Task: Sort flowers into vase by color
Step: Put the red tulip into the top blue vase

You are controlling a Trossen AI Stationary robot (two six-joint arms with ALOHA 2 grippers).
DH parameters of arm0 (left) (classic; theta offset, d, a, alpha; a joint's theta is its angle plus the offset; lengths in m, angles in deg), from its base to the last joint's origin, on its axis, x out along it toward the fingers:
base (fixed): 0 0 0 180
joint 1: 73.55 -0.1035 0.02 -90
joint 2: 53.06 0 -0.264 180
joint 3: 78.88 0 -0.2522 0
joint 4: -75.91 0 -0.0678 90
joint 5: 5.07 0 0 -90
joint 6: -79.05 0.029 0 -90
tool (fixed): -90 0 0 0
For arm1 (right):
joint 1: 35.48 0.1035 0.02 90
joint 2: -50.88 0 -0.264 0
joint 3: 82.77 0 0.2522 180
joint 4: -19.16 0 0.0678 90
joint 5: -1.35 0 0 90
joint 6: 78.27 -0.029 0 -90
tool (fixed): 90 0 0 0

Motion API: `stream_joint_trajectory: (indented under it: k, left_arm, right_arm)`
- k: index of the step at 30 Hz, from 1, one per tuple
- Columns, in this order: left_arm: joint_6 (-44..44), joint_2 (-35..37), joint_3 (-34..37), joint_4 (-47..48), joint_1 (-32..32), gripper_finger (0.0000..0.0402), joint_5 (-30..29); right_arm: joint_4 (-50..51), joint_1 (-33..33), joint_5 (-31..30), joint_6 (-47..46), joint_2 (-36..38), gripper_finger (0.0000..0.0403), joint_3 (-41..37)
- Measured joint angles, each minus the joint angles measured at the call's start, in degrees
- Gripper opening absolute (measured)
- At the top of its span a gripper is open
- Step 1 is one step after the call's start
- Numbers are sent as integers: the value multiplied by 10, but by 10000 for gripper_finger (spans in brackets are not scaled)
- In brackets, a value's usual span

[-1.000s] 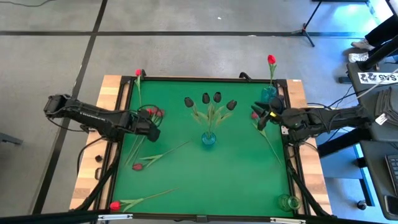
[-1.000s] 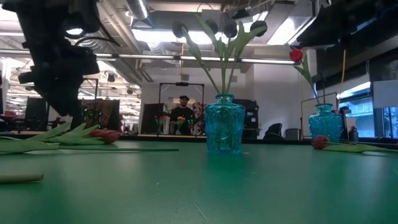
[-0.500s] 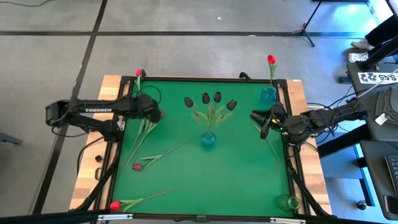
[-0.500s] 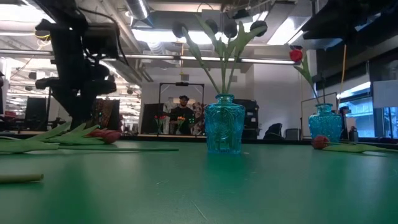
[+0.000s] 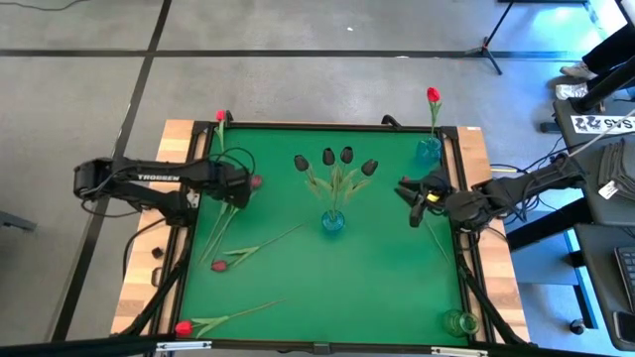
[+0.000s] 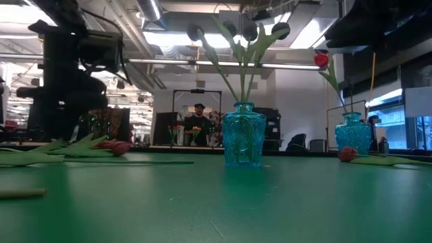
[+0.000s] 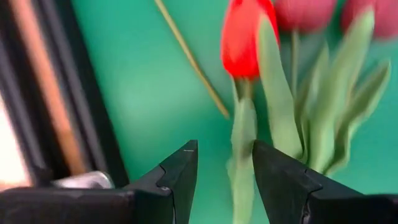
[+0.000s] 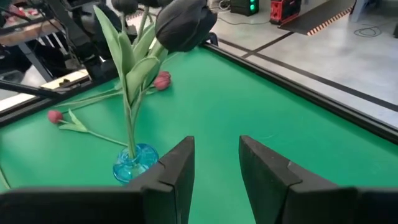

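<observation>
My left gripper is open, low over a bunch of tulips at the table's left. Its fingers stand on either side of the stem of a red tulip, beside pink-maroon heads; I cannot tell whether they touch it. My right gripper is open and empty over the table's right part, above a lying red tulip's stem. The middle blue vase holds several near-black tulips. The far-right vase holds one red tulip.
A red tulip lies at the far-left edge. A pink-maroon tulip and a red tulip lie near the left front. A clear vase stands at the near-right corner. A black frame borders the green mat.
My left gripper has swung toward the table's far edge and turned, so that it now stands over the stems of the tulip bunch at the left. My right gripper has shifted a little toward the table's middle. The flowers have stayed where they were.
</observation>
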Motion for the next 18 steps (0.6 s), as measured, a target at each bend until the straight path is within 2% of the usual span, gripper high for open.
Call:
stream_joint_trajectory:
  k: [5, 9, 13, 16, 18]
  left_arm:
    - [-44, 0, 51, -65, 43, 149, 30]
    - [-78, 3, 90, -97, 55, 149, 17]
    - [-87, 3, 94, -103, 69, 148, 4]
    - [-77, 1, 91, -104, 79, 132, -1]
    - [-74, 1, 91, -108, 84, 107, -3]
  right_arm:
    - [-1, 0, 0, 0, -11, 124, 0]
    - [-1, 0, -2, 0, -11, 124, 0]
    - [-2, 0, -22, 2, -9, 124, 0]
    - [-2, 0, -29, 6, -9, 124, 0]
    - [-5, 0, -26, 15, -9, 124, 0]
